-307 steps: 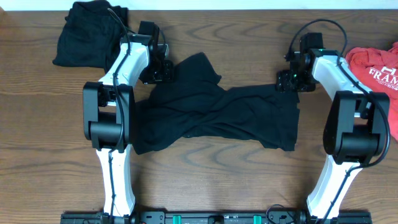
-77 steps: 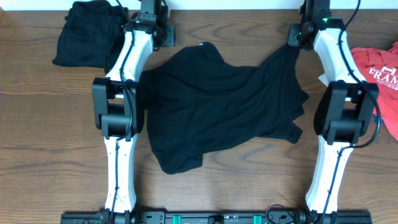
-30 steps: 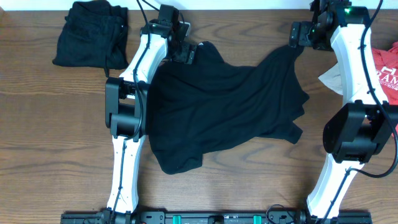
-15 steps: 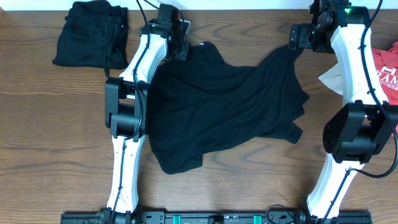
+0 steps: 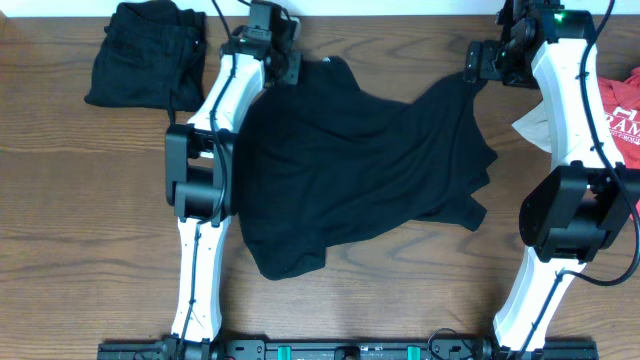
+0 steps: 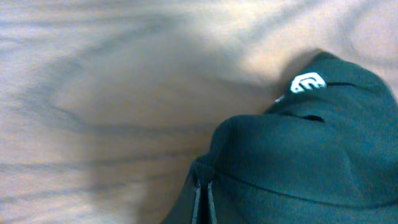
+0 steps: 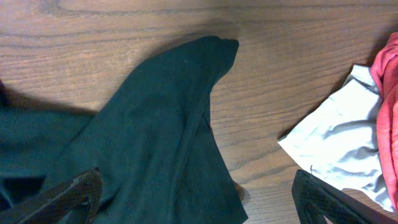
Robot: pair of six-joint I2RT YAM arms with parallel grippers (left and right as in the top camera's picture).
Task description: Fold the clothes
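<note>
Well, at ten o'clock on the table (image 5: 60,200) sits a black pile (image 5: 145,55), bundled up and out of the way. At eleven o'clock the left gripper (image 5: 283,68) has its jaws pinched tight on a far corner of the black top (image 5: 360,170), close to the small white logo (image 6: 305,82). I'd guess it holds that corner so the cloth can be drawn flat for a fold. The top itself sprawls rumpled across the middle. At one o'clock the right gripper (image 5: 480,62) hangs over the other far corner, jaws spread wide and gripping nothing. Near three o'clock a light grey piece (image 7: 336,143) and a red tee (image 5: 620,105) lie waiting. The surface is dark wood grain, and a pale strip (image 5: 400,6) runs beyond its far edge.
</note>
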